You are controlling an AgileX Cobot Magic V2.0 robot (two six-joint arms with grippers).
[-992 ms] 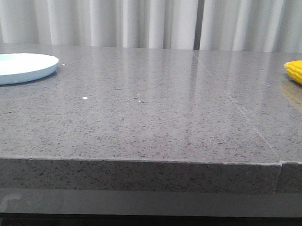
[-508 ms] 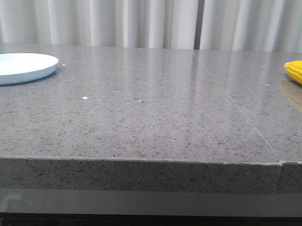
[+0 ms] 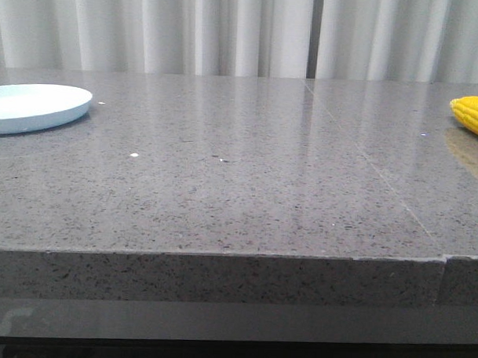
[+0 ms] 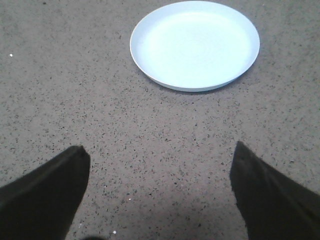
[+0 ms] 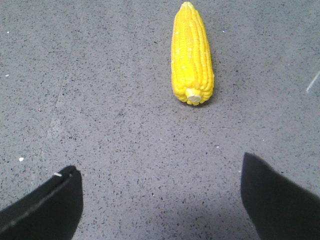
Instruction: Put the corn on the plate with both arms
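Where the front view looks forward over it, a grey speckled desk is seen filling most of the picture, with pale curtains hung behind its far edge and a thin seam run across its polished top. Taken from the seam as landmark, the plate is found well to the left of it, at the left border of the view, where it is cut off by the frame; it is laid flat on the desk, round, pale blue-white, and nothing is held in it. The corn is found well to the right of the seam, at the right border, lying on its side on the desk and partly cut off, with a yellow reflection thrown on the surface before it. Corn and plate are thus kept well apart, on opposite sides of the seam. In the left wrist view the left pincer is shown spread wide above bare desk, nothing gripped, with the plate beyond its tips. In the right wrist view the right pincer is likewise shown spread and holding nothing, and the corn is seen beyond it, its pale stub end turned toward the pincer.
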